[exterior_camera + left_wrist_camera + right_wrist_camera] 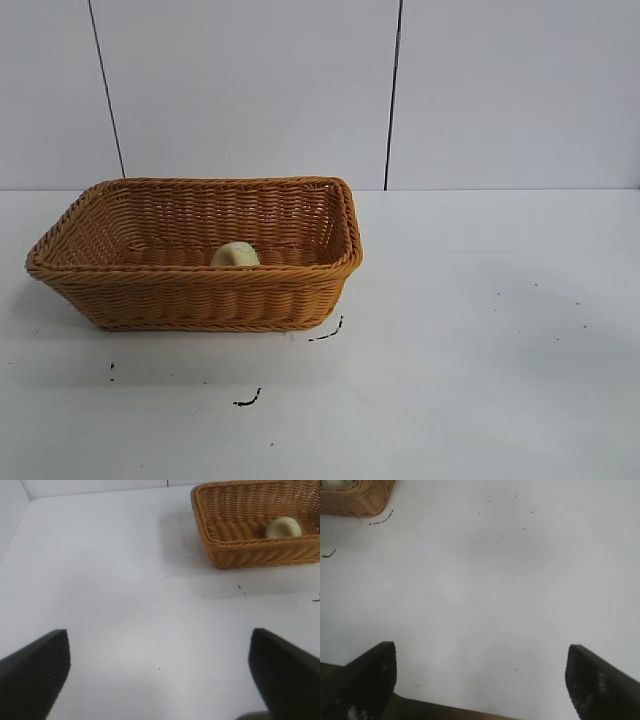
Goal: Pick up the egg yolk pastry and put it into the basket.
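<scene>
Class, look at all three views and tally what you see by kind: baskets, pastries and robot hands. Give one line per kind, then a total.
Baskets: 1, the orange-brown wicker basket
Pastries: 1, the egg yolk pastry, lying inside the basket
Robot hands: 2, the left hand and the right hand, both open over the bare white table
Total: 4

Bright, even light; soft shadows.

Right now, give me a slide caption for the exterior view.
Egg yolk pastry resting inside the wicker basket on the white table.
</scene>
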`<control>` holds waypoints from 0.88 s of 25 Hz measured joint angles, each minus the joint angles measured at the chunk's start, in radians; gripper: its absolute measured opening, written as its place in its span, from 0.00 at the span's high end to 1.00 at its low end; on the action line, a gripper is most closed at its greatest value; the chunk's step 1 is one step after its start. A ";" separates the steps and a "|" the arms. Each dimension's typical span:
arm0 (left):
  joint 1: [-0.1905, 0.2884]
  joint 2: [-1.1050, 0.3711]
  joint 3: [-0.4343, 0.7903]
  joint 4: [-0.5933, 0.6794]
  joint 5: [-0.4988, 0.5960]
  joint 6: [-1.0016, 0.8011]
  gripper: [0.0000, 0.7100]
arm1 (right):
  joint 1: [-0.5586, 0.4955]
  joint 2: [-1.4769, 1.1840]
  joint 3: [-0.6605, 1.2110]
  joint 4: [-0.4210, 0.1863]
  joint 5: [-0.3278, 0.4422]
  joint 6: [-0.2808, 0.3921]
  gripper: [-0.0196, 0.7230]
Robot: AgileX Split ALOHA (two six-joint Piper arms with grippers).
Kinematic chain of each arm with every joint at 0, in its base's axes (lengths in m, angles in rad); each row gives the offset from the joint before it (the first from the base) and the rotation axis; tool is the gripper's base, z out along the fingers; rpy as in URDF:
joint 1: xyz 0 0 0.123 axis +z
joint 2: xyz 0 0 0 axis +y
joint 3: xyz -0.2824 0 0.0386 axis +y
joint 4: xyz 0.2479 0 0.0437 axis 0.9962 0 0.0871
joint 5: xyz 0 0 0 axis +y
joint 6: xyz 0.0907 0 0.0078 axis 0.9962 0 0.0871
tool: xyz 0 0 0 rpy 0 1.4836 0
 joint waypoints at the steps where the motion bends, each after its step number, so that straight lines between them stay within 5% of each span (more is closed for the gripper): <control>1: 0.000 0.000 0.000 0.000 0.000 0.000 0.02 | 0.000 -0.032 0.000 0.000 0.000 0.000 0.09; 22: 0.000 0.000 0.000 0.000 0.000 0.000 0.02 | 0.000 -0.111 0.001 0.002 0.003 0.000 0.09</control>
